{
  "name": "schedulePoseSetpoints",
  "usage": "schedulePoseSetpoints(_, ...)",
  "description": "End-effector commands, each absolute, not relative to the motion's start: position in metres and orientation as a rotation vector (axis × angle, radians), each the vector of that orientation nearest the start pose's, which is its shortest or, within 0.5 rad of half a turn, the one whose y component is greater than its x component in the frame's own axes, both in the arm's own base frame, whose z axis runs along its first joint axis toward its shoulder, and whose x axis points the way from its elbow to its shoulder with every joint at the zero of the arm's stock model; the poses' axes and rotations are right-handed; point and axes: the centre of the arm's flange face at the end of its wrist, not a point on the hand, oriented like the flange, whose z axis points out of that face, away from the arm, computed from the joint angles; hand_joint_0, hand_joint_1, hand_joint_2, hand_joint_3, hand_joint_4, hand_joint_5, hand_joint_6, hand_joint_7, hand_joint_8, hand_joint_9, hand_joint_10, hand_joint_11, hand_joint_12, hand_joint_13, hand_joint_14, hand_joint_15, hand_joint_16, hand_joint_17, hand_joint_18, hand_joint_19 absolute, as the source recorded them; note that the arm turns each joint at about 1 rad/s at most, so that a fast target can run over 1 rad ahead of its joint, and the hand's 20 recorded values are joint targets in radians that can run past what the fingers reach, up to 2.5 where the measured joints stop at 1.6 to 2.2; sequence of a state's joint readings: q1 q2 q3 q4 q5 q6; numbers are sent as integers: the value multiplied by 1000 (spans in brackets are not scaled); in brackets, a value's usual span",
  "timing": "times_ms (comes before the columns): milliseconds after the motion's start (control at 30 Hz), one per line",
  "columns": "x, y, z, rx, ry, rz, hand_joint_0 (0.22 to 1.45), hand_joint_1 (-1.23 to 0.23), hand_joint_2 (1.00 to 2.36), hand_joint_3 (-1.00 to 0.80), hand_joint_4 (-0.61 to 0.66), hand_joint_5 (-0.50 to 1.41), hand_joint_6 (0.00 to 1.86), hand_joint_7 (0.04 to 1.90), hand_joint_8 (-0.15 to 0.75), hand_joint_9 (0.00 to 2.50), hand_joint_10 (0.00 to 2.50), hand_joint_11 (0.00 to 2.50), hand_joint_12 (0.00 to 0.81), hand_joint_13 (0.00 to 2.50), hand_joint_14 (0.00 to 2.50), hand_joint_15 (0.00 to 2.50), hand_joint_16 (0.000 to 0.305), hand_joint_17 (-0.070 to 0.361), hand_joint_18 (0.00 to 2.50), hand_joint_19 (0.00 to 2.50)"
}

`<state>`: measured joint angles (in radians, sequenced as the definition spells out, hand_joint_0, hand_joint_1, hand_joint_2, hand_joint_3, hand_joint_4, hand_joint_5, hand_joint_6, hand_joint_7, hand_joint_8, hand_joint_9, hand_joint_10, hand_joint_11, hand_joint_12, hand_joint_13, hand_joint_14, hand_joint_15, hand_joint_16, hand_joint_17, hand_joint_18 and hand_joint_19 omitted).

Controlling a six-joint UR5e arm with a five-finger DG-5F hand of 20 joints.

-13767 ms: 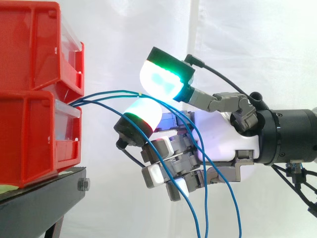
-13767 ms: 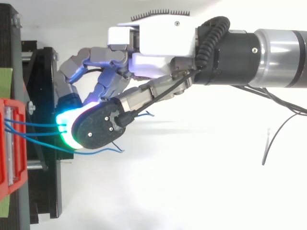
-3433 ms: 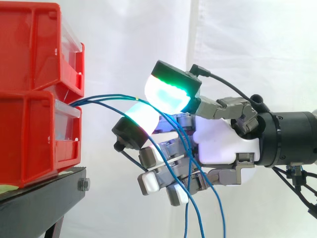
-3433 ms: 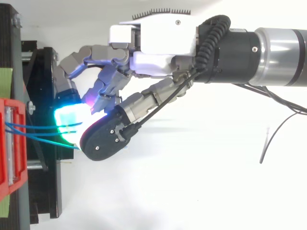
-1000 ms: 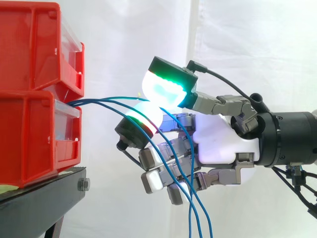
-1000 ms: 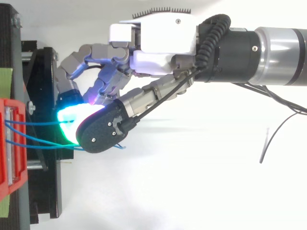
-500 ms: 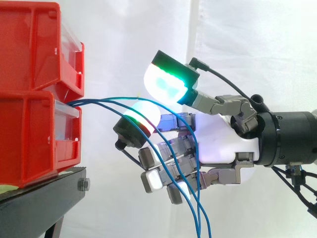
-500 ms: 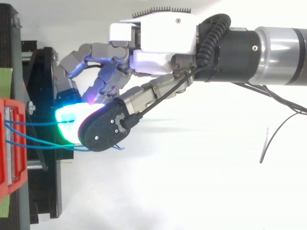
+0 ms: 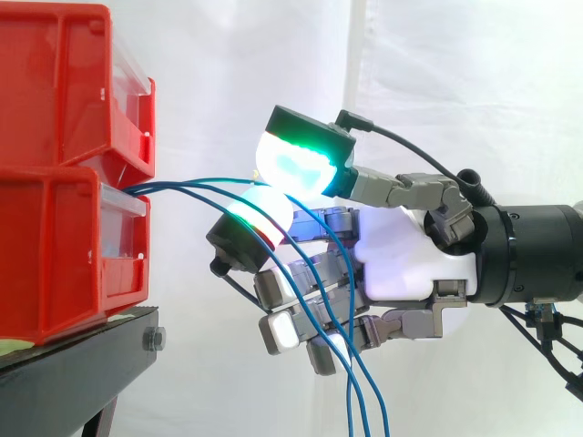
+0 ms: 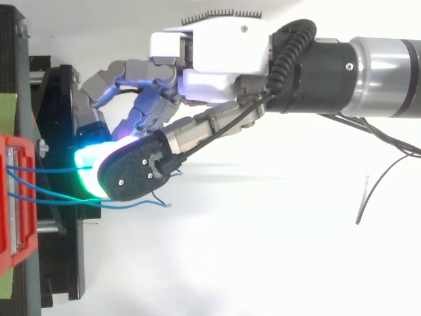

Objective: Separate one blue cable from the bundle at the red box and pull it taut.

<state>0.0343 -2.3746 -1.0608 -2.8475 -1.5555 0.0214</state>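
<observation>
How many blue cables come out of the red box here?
3 blue cables. All leave the lower red box together, one passing between the fingertips and two in front of the hand, and hang down side by side below it; another could hide behind the hand.

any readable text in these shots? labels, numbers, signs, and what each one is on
No text can be read.
Red bins: no label or number shows; the clear front panels look blank.
Hand and the blue cable pinched in it: no markings to make out.
Black stand: plain, no sign.
</observation>
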Motion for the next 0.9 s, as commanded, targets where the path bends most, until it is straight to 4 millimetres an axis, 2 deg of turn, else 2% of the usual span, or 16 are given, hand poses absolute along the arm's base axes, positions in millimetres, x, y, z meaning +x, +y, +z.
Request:
schedulePoseSetpoints(0,785,-108,244,1216,1213,1239,576,-659,1021,-149,-85,-87,797,1212,257,893,21,836,406,881,22,603,48,109,928,796)
schedulePoseSetpoints(233,785,-108,244,1220,1214,1238,576,-679,1020,-144,-97,-84,798,1253,277,986,22,886,408,903,22,609,49,110,947,772)
schedulePoseSetpoints(367,785,-109,244,1228,1206,1239,583,-678,1020,-166,-85,-92,808,1254,297,1061,23,1077,400,915,21,631,47,105,946,745)
schedulePoseSetpoints(500,785,-110,244,1241,1197,1243,589,-666,1020,-187,-75,-101,817,1241,293,1103,23,1220,345,857,22,608,36,82,822,598)
schedulePoseSetpoints(867,781,-110,243,1290,1195,1250,592,-654,1019,-206,-84,-110,825,1232,289,1153,21,1307,342,806,22,601,36,80,758,584)
